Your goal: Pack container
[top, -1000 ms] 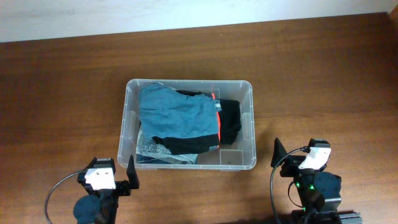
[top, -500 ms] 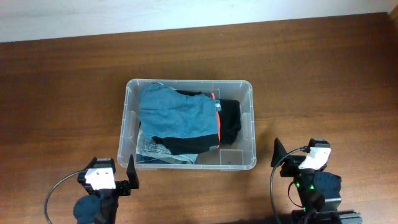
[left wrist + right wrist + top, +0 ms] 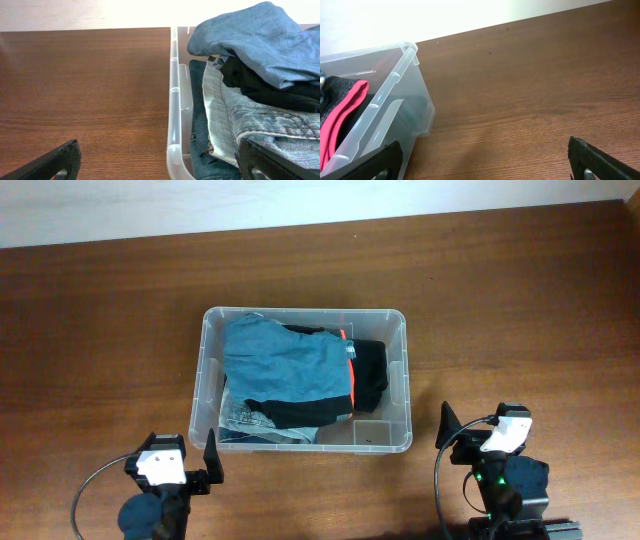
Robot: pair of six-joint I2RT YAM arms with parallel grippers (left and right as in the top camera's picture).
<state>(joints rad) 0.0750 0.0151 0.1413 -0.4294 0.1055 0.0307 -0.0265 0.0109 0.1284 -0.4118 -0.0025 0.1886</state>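
The clear plastic container [image 3: 401, 370] sits in the middle of the table, holding folded clothes: a blue garment [image 3: 285, 360] on top, a black garment with a red-orange band [image 3: 370, 375], and light denim [image 3: 245, 420] below. In the left wrist view the container's rim [image 3: 175, 95] runs up the middle, with the blue garment [image 3: 255, 35] and denim [image 3: 260, 120] inside. In the right wrist view its corner [image 3: 395, 100] and the red band [image 3: 345, 115] show at left. My left gripper [image 3: 180, 465] is open and empty near the container's front left corner. My right gripper [image 3: 475, 438] is open and empty to the container's front right.
The brown wooden table [image 3: 520, 300] surrounds the container. A pale wall edge [image 3: 200, 210] runs along the far side. Black cables loop beside both arm bases at the front edge.
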